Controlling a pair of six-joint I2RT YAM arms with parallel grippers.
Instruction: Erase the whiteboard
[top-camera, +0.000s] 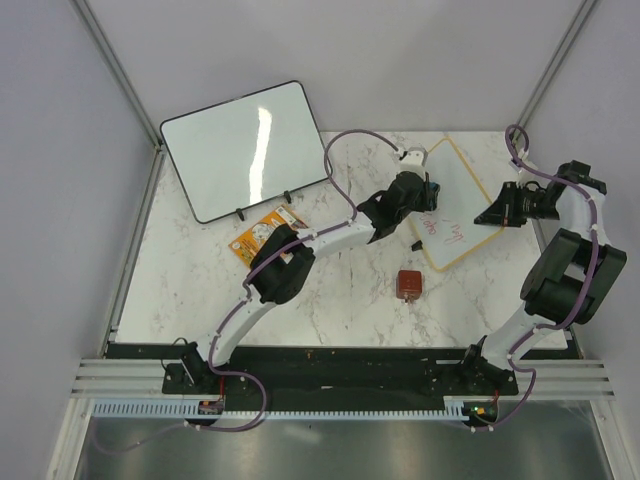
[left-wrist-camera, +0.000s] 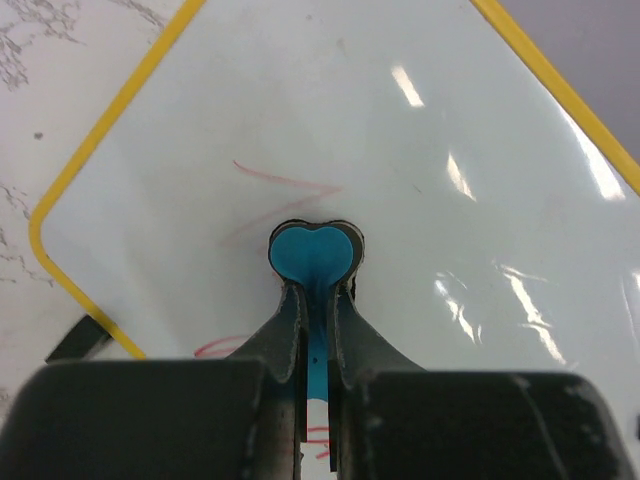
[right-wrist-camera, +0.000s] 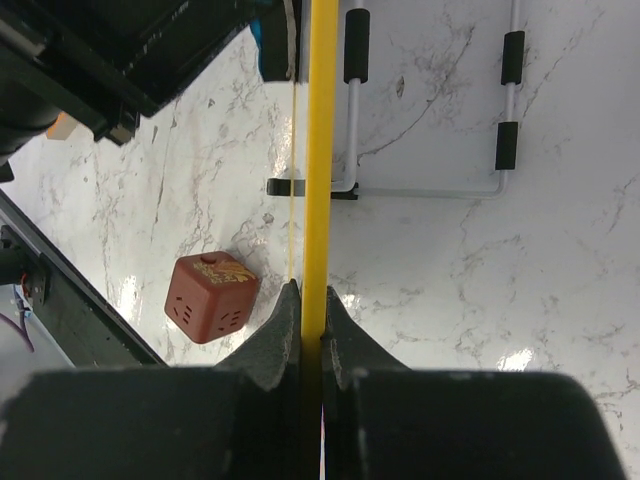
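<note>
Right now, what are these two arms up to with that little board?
They are wiping it clean. The right gripper is clamped on the yellow edge of the small whiteboard, apparently to steady it. The left gripper pinches a blue heart-shaped eraser set against the board's white face. Faint red writing shows there, so the job is not finished.

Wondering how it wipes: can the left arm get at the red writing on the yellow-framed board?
Probably yes. The left tool holds a blue eraser at the whiteboard, red writing lies just beside it, with nothing between.
</note>
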